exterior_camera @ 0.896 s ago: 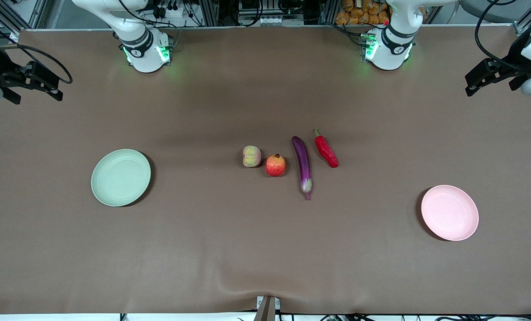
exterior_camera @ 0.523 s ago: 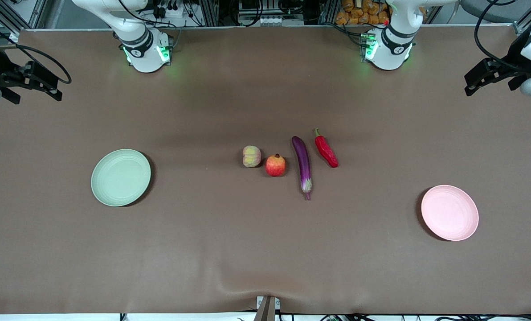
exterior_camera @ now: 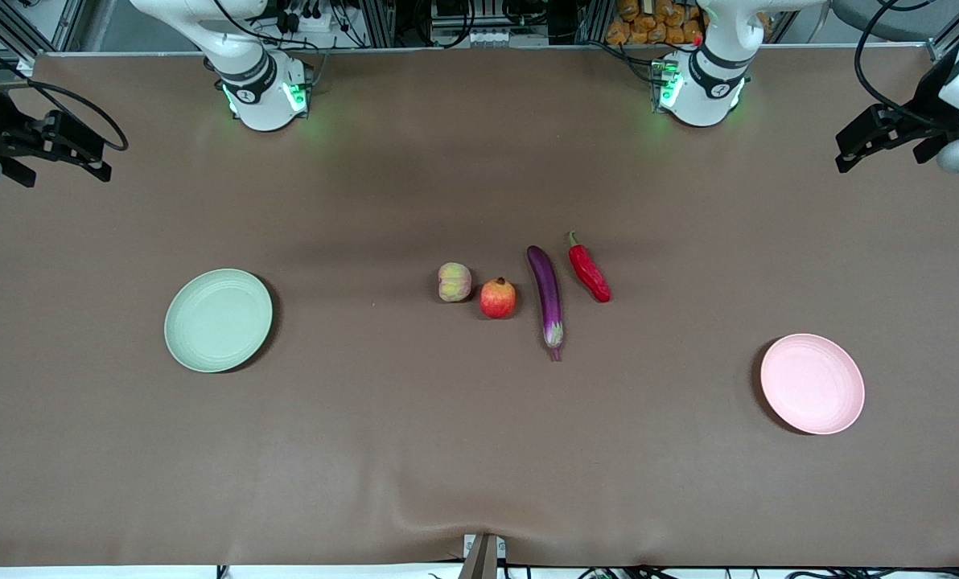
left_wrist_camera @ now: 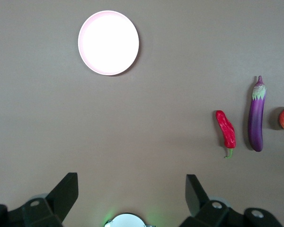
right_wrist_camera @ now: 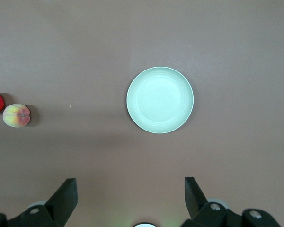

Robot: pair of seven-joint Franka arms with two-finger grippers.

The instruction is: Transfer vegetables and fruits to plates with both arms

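**Produce mid-table, both grippers wide**

Front view: peach (exterior_camera: pixel 454 282), pomegranate (exterior_camera: pixel 497 298), eggplant (exterior_camera: pixel 547 299) and chili (exterior_camera: pixel 589 269) lie mid-table in a row; green plate (exterior_camera: pixel 218 320) toward the right arm's end, pink plate (exterior_camera: pixel 812 383) toward the left's.

Left wrist view: left gripper (left_wrist_camera: pixel 131 195) gapes, holding nothing.

Right wrist view: right gripper (right_wrist_camera: pixel 130 196) likewise.

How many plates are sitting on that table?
2. The pale green plate lies toward the right arm's end of the table; the pale pink plate lies toward the left arm's end, nearer the front camera. Both hold nothing, and none looks hidden.
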